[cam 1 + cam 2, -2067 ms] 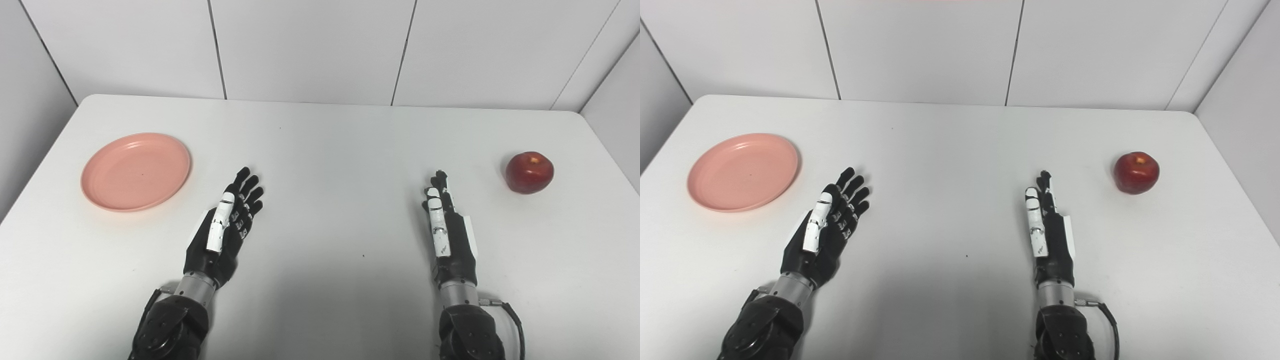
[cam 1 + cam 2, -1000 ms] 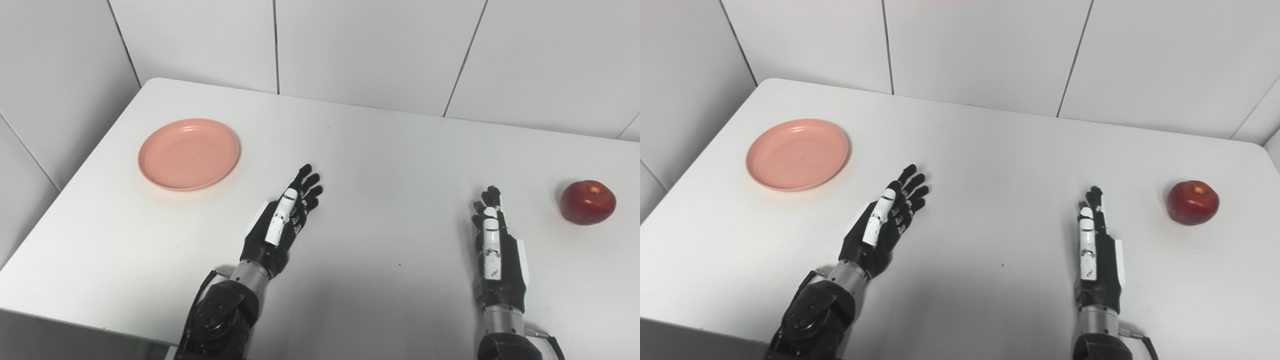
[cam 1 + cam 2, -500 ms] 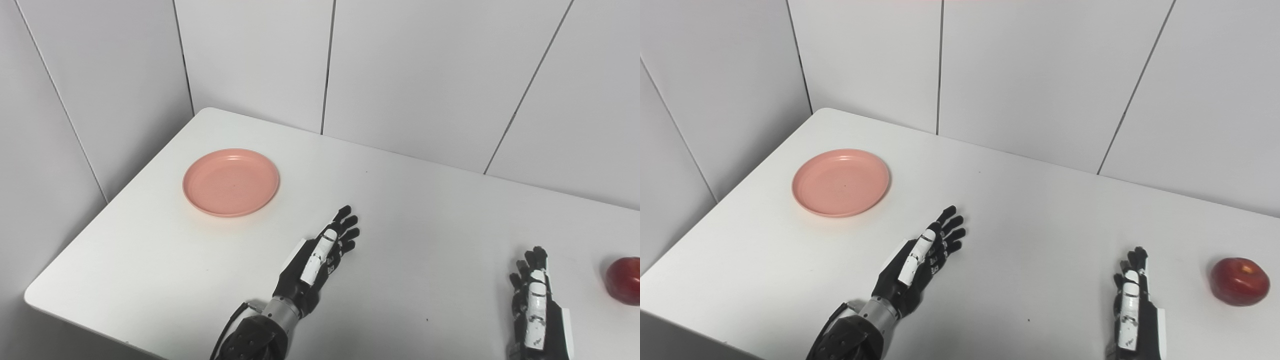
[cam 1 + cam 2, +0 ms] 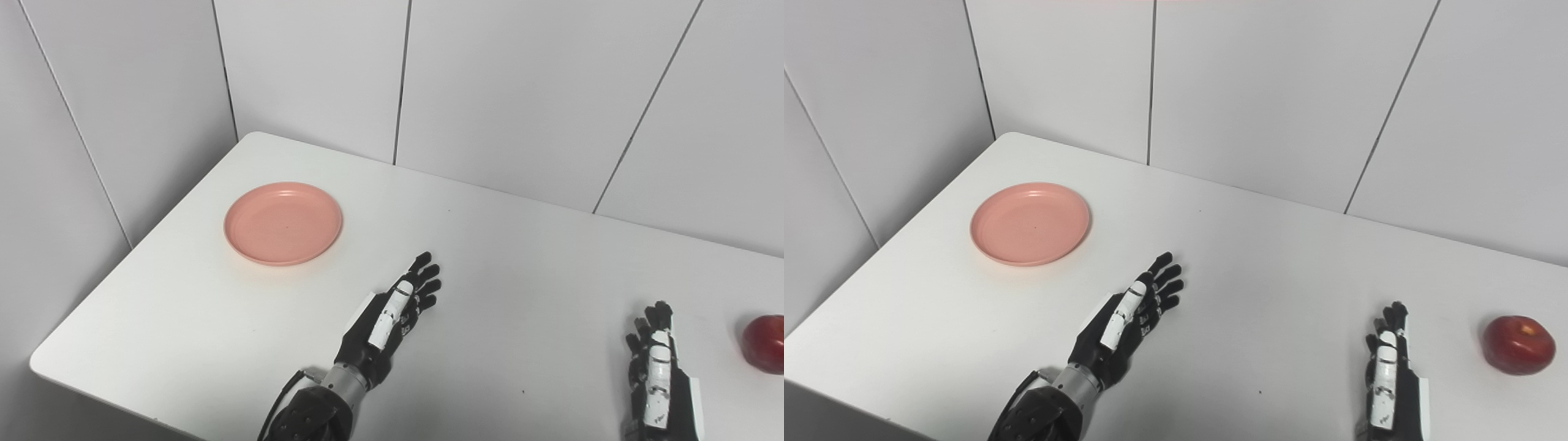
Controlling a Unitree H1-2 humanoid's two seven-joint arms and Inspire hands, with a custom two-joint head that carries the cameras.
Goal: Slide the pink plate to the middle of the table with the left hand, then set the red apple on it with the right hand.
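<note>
The pink plate [image 4: 283, 223] lies empty near the table's far left corner. My left hand [image 4: 389, 318] is open, fingers stretched flat just above the table, to the right of the plate and nearer me, well apart from it. At the right edge of the picture sits the red apple [image 4: 1518, 345], upright with its stem end up. My right hand [image 4: 1390, 373] is open too, held edge-on with fingers straight, left of the apple with a clear gap between them.
The white table [image 4: 520, 245] has a rounded near-left corner [image 4: 46, 361] and meets grey panelled walls at the back and left. Nothing else stands on it.
The camera turned left and tilted up over the last two seconds, so the whole picture shifted right and down. Plate, apple and both hands have kept their places on the table.
</note>
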